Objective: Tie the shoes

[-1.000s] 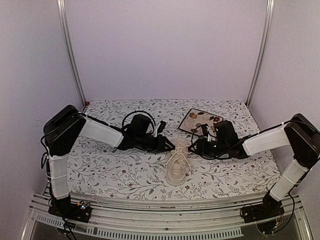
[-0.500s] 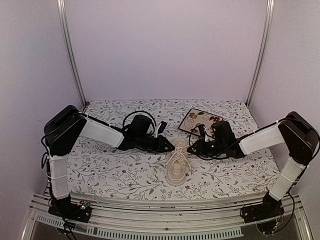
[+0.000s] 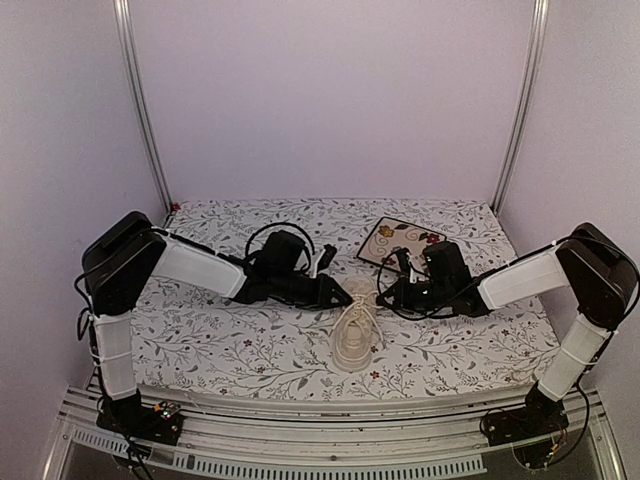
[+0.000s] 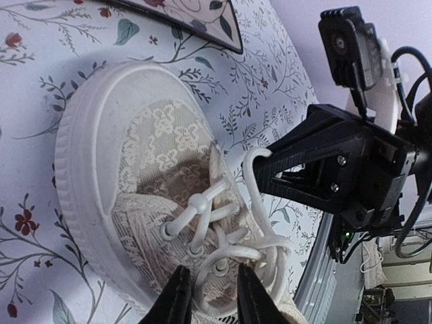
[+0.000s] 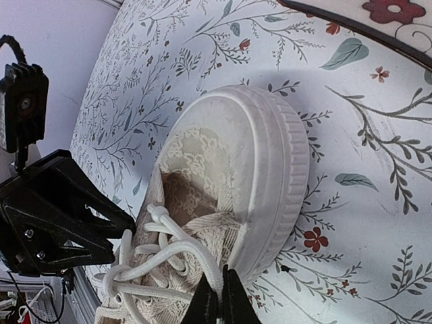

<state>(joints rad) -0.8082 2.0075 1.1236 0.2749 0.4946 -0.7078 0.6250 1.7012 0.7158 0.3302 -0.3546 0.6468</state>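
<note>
the cream-white low-top canvas sneaker (image 3: pixel 351 345) lies on the table (image 3: pixel 230 350), which is covered in a white cloth with a leafy floral print. it sits about midway between my two arms, its rubber toe cap pointing to the far side and its heel toward the near edge. to the far right of the toe lies a square floral tile with a dark rim (image 3: pixel 400 241), near the sneaker but apart from it. my left hand (image 4: pixel 212 298) reaches in from the left, low over the laced part of the sneaker. its two black fingers (image 4: pixel 177 300) are parted and a loop of the long white laces (image 4: pixel 202 209) lies in the gap between them, so this hand is open. my right hand (image 5: pixel 217 305) reaches in from the right, facing the left one across the sneaker. its fingers are pressed nearly together on one white lace strand that rises from the loose tangle over the tongue, so it is gripping the lace. the tips of the two hands are near each other above the eyelets, not touching. the laces lie loosely crossed and looped over the lace-patterned upper.
</note>
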